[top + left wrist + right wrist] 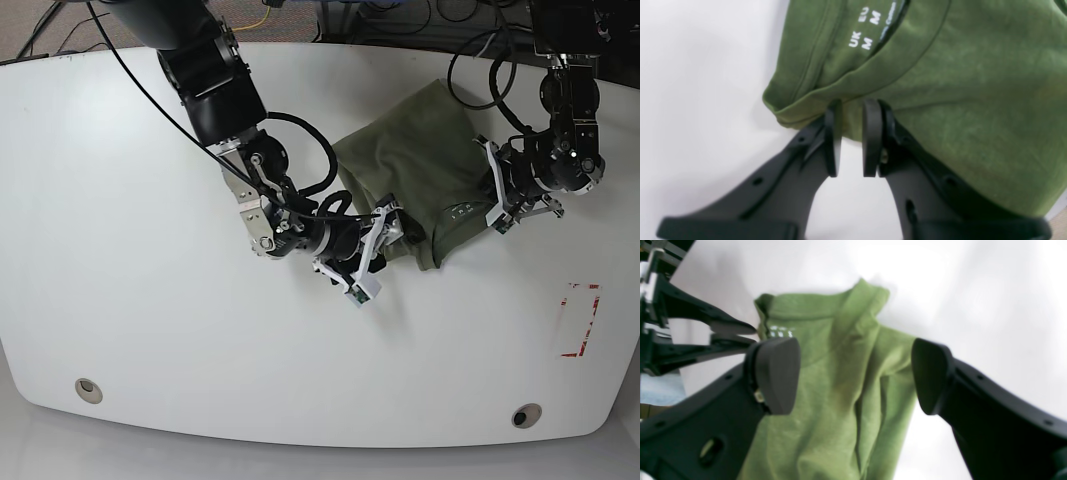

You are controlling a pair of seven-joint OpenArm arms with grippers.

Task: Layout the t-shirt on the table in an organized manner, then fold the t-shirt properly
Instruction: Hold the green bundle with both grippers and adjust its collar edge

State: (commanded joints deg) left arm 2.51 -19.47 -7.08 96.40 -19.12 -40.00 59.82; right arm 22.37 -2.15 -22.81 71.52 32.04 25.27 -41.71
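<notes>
A robotics lab: a glossy white table (150,330) with 2 grommet holes (88,389), red tape rectangle (581,320), trailing cables (140,85).

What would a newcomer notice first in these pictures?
The bunched olive-green t-shirt on the far right part of the white table. The right claw hangs wide open over it, while the left claw sits nearly shut at the collar edge, beside the white size print.

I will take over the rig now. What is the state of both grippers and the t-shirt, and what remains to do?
Left gripper: jaws almost shut at the collar edge of the t-shirt; a grip on cloth cannot be confirmed.
Right gripper: open, over the shirt, holding nothing.
T-shirt: bunched on the far right part of the table, not spread flat.
Done: nothing that shows.
Left: lay it flat, then fold.
</notes>
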